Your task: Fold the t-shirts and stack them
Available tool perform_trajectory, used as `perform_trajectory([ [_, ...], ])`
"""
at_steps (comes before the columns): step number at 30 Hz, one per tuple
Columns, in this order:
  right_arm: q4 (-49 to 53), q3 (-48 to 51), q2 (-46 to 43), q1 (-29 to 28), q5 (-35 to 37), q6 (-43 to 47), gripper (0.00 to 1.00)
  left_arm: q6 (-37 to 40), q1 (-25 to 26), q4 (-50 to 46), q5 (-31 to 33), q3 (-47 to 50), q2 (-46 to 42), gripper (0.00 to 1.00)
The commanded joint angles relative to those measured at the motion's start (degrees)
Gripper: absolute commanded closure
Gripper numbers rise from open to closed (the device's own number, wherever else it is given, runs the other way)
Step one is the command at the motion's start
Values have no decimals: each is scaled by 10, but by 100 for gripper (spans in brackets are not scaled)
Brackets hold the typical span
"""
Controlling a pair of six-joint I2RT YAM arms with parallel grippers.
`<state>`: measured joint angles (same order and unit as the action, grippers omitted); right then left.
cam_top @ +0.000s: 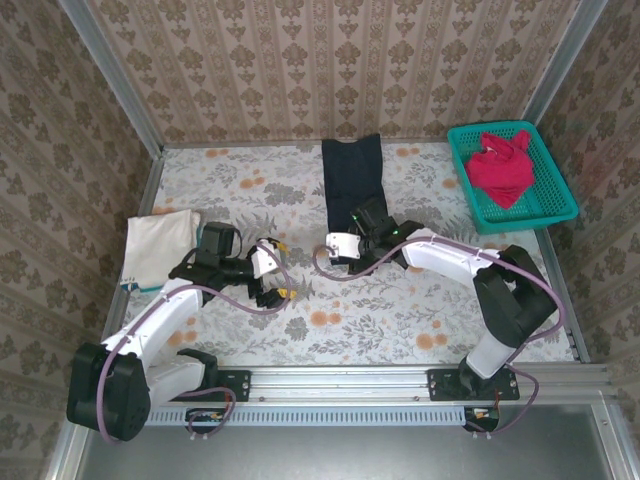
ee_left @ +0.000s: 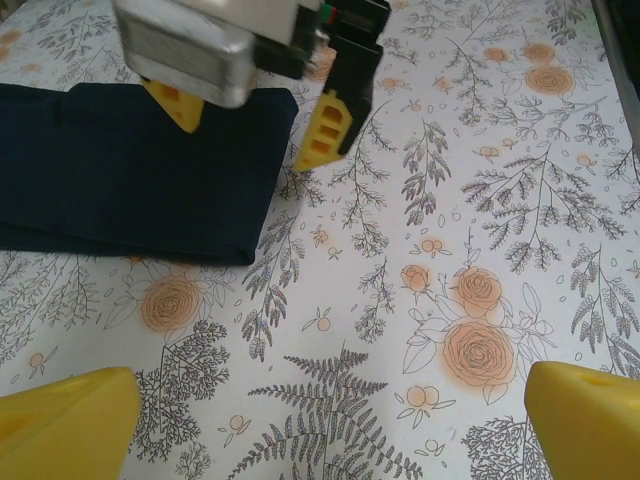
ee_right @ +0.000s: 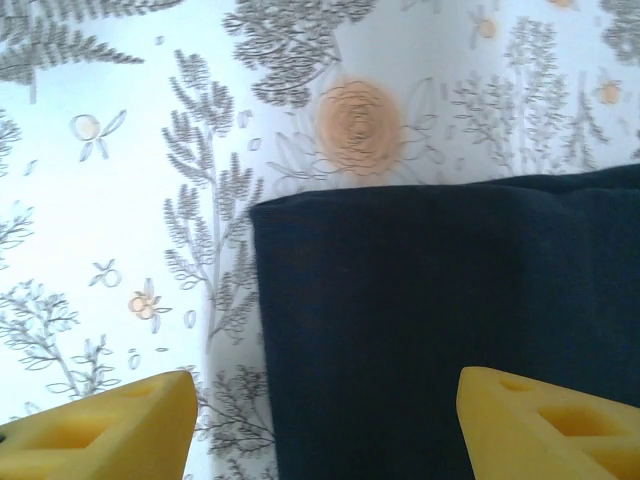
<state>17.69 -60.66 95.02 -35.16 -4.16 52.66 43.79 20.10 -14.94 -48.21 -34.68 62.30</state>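
Floral tabletop [ee_right: 120, 150] bare beside navy t-shirt [ee_right: 430, 320]

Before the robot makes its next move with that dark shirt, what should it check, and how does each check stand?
1. Right gripper lined up on the navy shirt's near corner: ok, one finger over cloth, one over the table.
2. Cloth gripped: not ok, jaws stand apart.
3. Fingertips touching the cloth: cannot tell.
4. Left gripper free: ok, open above bare table, holding nothing.
5. Cream shirt folded: ok, lying flat at the left edge.
6. Red shirt folded: not ok, crumpled in the teal basket.
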Motion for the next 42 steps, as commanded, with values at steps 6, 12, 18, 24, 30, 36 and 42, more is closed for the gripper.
perform_trajectory([
  [6,32,-14,63,9,44,34,33,16,-4,-12,-18,-4,-3,0],
  [12,-7,-31,105,25,75,32,40,17,-5,-13,-15,-3,-6,0],
  [18,-8,-50,146,26,105,28,50,17,-4,-14,-16,-3,-9,0],
  [24,-17,-32,152,21,122,27,82,17,-4,-13,-15,-2,-11,0],
  [30,26,4,91,13,72,0,100,10,-4,-6,-12,-2,-11,0],
  [36,92,40,5,-17,53,-53,100,-34,-4,33,-15,-1,-5,0],
  [42,146,78,-93,-66,6,-129,100,-140,-5,112,18,2,9,0],
])
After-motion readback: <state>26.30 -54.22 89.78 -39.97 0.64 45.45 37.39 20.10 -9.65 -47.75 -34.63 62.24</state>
